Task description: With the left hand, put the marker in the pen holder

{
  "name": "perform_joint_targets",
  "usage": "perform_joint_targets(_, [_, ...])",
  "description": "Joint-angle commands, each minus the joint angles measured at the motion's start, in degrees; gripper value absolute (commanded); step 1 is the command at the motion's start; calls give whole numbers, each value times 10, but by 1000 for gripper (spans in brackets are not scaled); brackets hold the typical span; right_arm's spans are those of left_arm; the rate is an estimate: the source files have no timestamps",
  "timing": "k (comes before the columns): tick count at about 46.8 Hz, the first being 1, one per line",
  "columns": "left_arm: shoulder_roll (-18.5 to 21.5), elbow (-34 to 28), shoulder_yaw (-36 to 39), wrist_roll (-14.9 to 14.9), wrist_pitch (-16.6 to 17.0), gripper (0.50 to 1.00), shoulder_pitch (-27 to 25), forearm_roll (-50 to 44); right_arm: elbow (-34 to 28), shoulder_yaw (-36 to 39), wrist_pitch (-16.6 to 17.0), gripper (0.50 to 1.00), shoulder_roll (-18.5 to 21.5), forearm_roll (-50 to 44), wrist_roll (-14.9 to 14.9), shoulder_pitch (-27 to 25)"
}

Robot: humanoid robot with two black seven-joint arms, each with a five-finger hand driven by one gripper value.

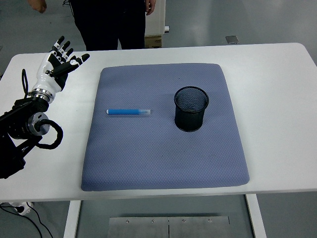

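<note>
The blue plastic marker with a clear cap [129,112] lies flat on the grey-blue fabric mat [163,163], its length going left to right, well apart from the black wire-mesh pen holder [191,108] that stands upright to its right on the same mat. The left hand [58,62], black and white with five fingers, is raised over the bare white table [277,99] near the far left corner, with the fingers spread wide and nothing in them. It is well apart from the marker, so I judge the pickup is not yet begun. The right arm does not show at all. A person in dark clothes [106,22] stands behind the far edge of the table.

What could go wrong: the marker is round and thin (it may roll on the soft mat) if a fingertip pushes it before the grasp closes. Also the holder looks light, so a marker brought in tilted could hit the rim and tip it over
</note>
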Motion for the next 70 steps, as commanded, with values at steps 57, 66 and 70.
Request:
perform_joint_targets(57, [5, 4, 1, 3, 9, 1000, -28, 14, 0, 0, 0, 1000, 0, 0, 0, 0])
perform_joint_targets(66, [0, 5, 15, 8, -1, 1000, -37, 25, 0, 1, 0, 1000, 0, 0, 0, 0])
perform_joint_targets(70, [-1, 7, 48, 10, -1, 1000, -62, 31, 0, 0, 0, 1000, 0, 0, 0, 1])
